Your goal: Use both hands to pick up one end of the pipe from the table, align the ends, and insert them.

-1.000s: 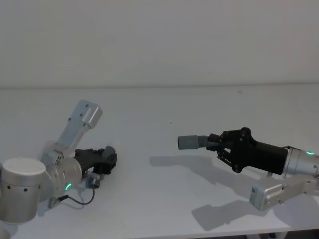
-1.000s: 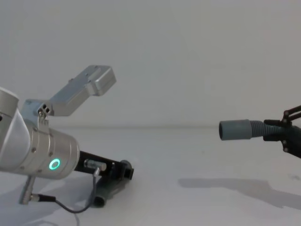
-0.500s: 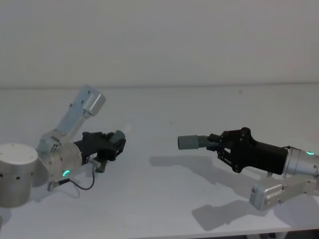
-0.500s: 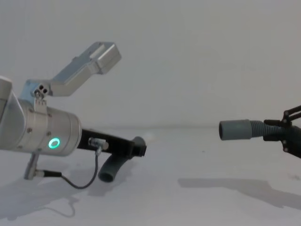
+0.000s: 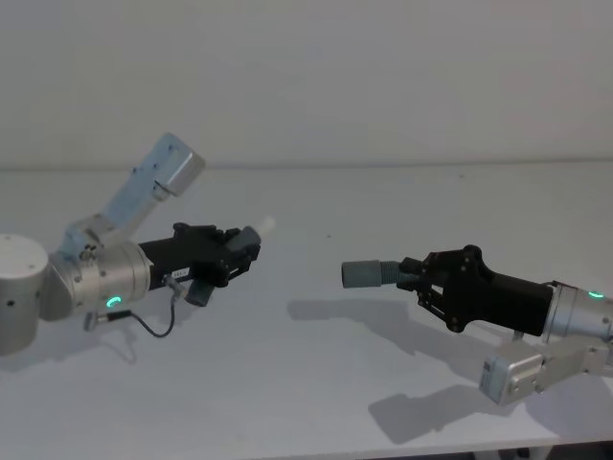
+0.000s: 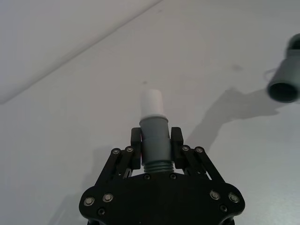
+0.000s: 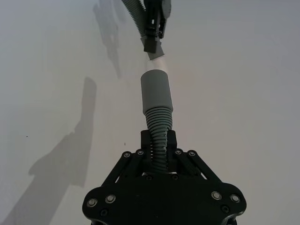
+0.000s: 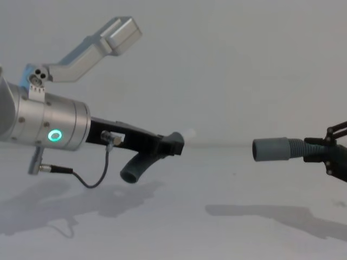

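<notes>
Table: white matte table [image 5: 316, 402] lay below both my arms, with a pale wall behind. Both pipe pieces were off the surface, which carried only their shadows.
Left gripper: my left gripper [image 5: 244, 251] was pinching the left pipe piece [image 6: 155, 143] by its grey cuff, jaws pressed on either side. The white tip [image 6: 152, 101] stuck out past the fingertips, and the ribbed tail [image 8: 135, 168] drooped under the gripper.
Right gripper: my right gripper [image 5: 414, 275] was clamped on the ribbed hose of the right pipe piece [image 7: 158, 124], just behind the wide cuff [image 5: 362, 273]. That cuff sat level, its mouth facing my left side.
Ends: in the chest view the white tip sat higher than the wide cuff and well apart from it. It pointed up and away, not along the cuff's axis. From the right wrist it looked roughly in line, just beyond the cuff's mouth.
Step in hand: aligning, as I judged it; insertion had not begun.
How to do it well: I judged it best to hold the right arm steady, then lower and level the left wrist until the tip faced the cuff's mouth squarely. Only then should the gap close, slowly and along that one axis.
Risk: my right hold was on flexible ribbing, so a skewed push would likely bend the cuff aside.
</notes>
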Robot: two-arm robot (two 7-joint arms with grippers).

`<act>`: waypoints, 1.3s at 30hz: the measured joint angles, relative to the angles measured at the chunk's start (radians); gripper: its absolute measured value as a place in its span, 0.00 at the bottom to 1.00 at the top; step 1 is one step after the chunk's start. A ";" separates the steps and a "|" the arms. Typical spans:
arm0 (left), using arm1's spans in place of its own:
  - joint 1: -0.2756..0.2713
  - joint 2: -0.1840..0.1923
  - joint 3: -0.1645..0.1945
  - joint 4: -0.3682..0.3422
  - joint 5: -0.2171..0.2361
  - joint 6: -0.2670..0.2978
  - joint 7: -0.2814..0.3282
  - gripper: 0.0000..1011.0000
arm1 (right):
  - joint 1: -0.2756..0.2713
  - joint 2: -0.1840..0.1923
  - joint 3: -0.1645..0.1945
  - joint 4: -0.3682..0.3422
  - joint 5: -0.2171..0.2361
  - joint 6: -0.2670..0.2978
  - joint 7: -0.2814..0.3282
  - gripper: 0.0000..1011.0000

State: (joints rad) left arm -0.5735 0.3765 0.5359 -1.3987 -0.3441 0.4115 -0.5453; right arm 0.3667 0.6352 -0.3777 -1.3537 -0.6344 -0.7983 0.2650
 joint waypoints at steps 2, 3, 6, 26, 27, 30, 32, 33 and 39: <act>-0.019 0.007 0.008 0.015 -0.006 -0.017 -0.041 0.34 | 0.000 0.000 0.000 0.000 0.000 0.000 0.000 0.16; -0.024 0.008 0.010 0.018 -0.008 -0.022 -0.054 0.34 | 0.000 0.000 0.000 0.000 0.000 0.000 0.000 0.16; -0.052 0.016 0.022 0.041 -0.017 -0.043 -0.108 0.34 | 0.000 0.000 0.000 0.000 0.000 0.000 0.000 0.16; -0.208 0.028 0.099 0.192 -0.079 -0.147 -0.456 0.34 | 0.000 0.000 0.000 0.000 0.000 0.000 0.000 0.16; -0.219 0.026 0.106 0.205 -0.084 -0.152 -0.481 0.34 | 0.000 0.000 0.000 0.000 0.000 0.000 0.000 0.16; -0.235 0.022 0.118 0.225 -0.097 -0.161 -0.534 0.34 | 0.000 0.000 0.000 0.000 0.000 0.000 0.000 0.16; -0.243 0.020 0.124 0.237 -0.103 -0.165 -0.559 0.34 | 0.000 0.000 0.000 0.000 0.000 0.000 0.000 0.16; -0.246 0.019 0.126 0.241 -0.105 -0.166 -0.565 0.34 | 0.000 0.000 0.000 0.000 0.000 0.000 0.000 0.16; -0.254 0.010 0.142 0.266 -0.132 -0.178 -0.626 0.34 | 0.000 0.000 0.000 0.000 0.000 0.000 0.000 0.16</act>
State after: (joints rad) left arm -0.8279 0.3862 0.6780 -1.1329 -0.4765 0.2336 -1.1711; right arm 0.3666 0.6353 -0.3776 -1.3538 -0.6344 -0.7983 0.2650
